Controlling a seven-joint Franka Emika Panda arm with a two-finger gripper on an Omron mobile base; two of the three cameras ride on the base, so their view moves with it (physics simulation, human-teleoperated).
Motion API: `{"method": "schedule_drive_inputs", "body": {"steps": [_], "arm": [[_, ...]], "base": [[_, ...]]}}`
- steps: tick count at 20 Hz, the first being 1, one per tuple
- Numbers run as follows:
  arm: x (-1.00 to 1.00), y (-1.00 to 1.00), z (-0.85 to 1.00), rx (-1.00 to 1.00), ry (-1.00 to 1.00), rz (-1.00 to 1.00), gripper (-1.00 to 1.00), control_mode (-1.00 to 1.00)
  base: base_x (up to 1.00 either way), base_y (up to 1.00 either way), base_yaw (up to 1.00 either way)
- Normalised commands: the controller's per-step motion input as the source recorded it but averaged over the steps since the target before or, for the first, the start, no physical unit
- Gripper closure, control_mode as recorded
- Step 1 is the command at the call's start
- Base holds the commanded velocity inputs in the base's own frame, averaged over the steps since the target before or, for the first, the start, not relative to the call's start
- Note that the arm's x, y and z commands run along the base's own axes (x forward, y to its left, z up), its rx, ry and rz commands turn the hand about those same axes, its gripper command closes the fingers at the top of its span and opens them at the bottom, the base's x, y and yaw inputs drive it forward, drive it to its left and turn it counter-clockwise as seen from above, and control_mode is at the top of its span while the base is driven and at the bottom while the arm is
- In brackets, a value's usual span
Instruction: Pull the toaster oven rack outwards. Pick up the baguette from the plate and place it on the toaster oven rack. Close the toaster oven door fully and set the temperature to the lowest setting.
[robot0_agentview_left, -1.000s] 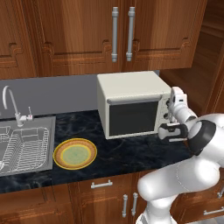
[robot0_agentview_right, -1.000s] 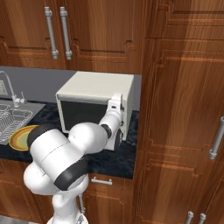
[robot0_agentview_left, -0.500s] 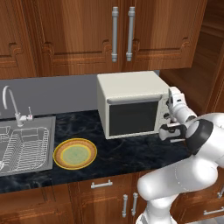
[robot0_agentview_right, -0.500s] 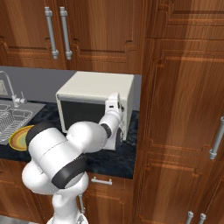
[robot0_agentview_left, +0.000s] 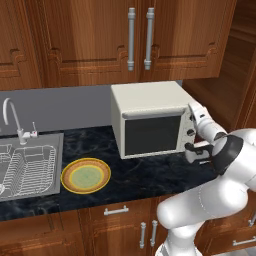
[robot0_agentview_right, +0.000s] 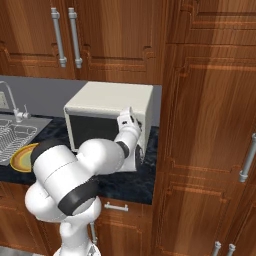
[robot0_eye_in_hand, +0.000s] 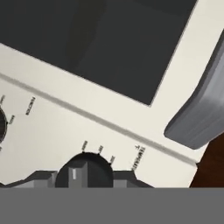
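Door (robot0_agentview_left: 151, 134) shut, plate (robot0_agentview_left: 85, 176) bare so baguette presumably inside; gripper (robot0_eye_in_hand: 85, 183) straddling top knob (robot0_eye_in_hand: 84, 170), fingers either side — only temperature turn-down left

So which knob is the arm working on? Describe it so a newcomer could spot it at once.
Find the cream toaster oven on the dark counter, door shut. Three small dark knobs run down its right panel. It is the top knob, labelled for temperature, with the gripper jaws on either side of it.

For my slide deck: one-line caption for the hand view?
Claw flanks a dark knob on the cream toaster oven panel.
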Motion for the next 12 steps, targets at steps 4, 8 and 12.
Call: {"method": "schedule_drive_inputs", "body": {"steps": [4, 8, 12], "arm": [[-0.26, 0.08, 0.0, -0.24, -0.08, 0.1, 1.0, -1.0], [-0.31, 0.09, 0.0, -0.3, -0.14, 0.12, 1.0, -1.0], [-0.29, 0.08, 0.0, -0.31, -0.13, 0.12, 1.0, -1.0]], "base": [[0.0, 0.0, 0.0], [0.0, 0.0, 0.0], [0.0, 0.0, 0.0]]}}
